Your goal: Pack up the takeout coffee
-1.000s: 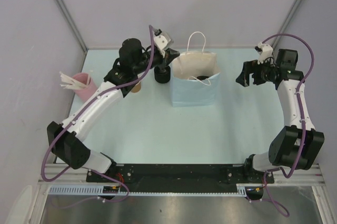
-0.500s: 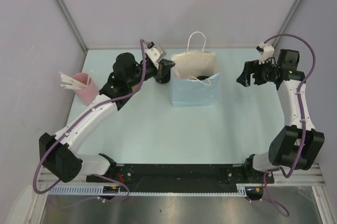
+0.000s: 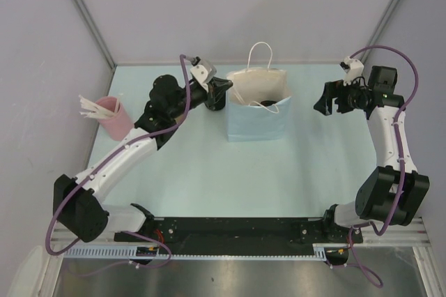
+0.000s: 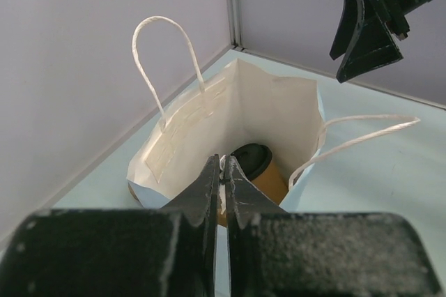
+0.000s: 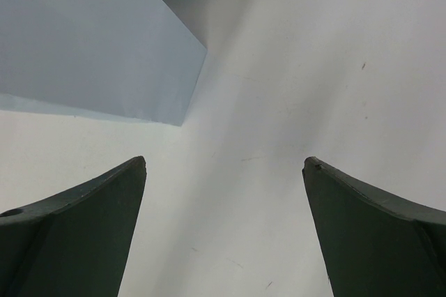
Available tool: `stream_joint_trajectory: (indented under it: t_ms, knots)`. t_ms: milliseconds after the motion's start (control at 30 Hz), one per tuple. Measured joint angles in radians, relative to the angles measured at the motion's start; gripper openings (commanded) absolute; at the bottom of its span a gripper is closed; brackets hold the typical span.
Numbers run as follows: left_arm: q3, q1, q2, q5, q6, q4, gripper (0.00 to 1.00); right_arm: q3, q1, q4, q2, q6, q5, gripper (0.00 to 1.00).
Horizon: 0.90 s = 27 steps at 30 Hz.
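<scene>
The left gripper (image 4: pixel 221 164) is closed and holds a white straw — just beyond its tips the coffee (image 4: pixel 252 159), with a black lid, sits inside the bag (image 4: pixel 279 109). Farther, the right gripper (image 3: pixel 325 100) is wide open and empty — apart from the bag.

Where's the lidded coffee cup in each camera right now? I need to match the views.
Top external: the coffee cup sits inside the blue bag, just above picture centre.
Left wrist: coffee cup at centre frame, down in the bag.
Right wrist: not in view.
Shared landmark: the blue bag, upper left in the right wrist view.
</scene>
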Motion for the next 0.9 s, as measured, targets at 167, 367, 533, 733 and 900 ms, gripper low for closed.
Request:
stream_joint_trajectory:
  t_ms: [167,367,533,733,900]
  knots:
    - [0.006,0.0,0.053,-0.023,-0.027,0.021,0.07,-0.001,-0.005,0.0,0.0,-0.001,0.0,1.0]
    - [0.037,0.0,0.111,-0.066,-0.036,0.037,0.11,-0.001,-0.009,0.0,0.0,-0.002,-0.001,1.0]
    - [0.049,0.0,0.138,-0.089,-0.035,0.058,0.18,-0.002,-0.01,0.0,0.0,-0.002,-0.001,1.0]
    - [0.051,-0.001,0.158,-0.099,-0.036,0.066,0.23,-0.003,-0.01,-0.002,0.002,-0.009,-0.001,1.0]
    - [0.053,-0.001,0.158,-0.098,-0.036,0.066,0.3,-0.003,-0.01,-0.003,0.006,-0.009,-0.002,1.0]
